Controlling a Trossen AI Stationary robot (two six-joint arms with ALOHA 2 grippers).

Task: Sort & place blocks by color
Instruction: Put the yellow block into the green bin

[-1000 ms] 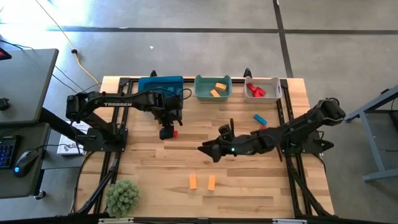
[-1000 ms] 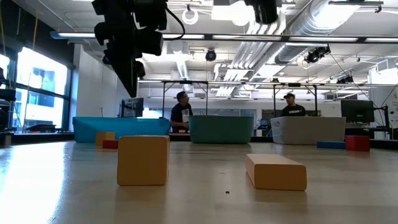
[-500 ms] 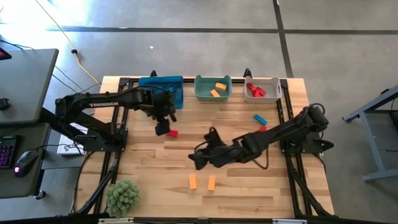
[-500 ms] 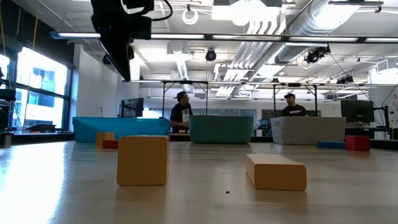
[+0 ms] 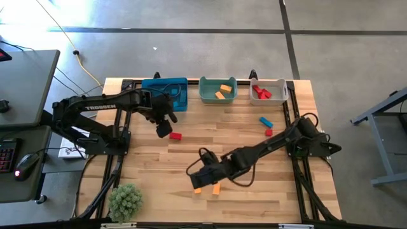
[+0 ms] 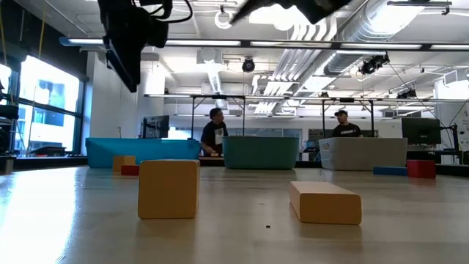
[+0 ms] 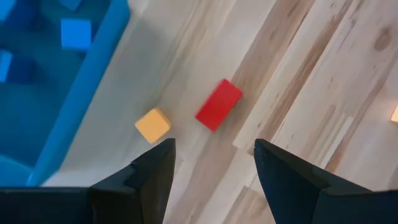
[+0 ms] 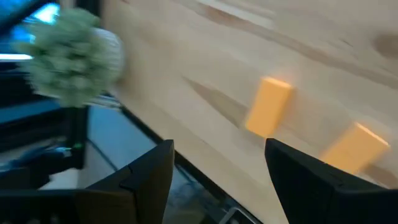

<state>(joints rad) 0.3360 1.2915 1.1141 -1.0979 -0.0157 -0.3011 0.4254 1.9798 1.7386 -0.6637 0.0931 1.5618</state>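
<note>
nearest the front edge of the table, two orange blocks lie side by side, partly covered from above by the right gripper, which hangs over them with its fingers spread wide and nothing between them. its wrist view shows both orange bars ahead of the fingers, and a blurred green plant beyond. farther back, the left gripper hovers empty, fingers apart, just beside a red block; a small orange cube shows in its wrist view, near the blue bin. a blue bar and a red cube lie near the right side. at the back, the teal bin holds orange pieces and the white bin red ones; the blue bin's contents are hard to make out from above.
</note>
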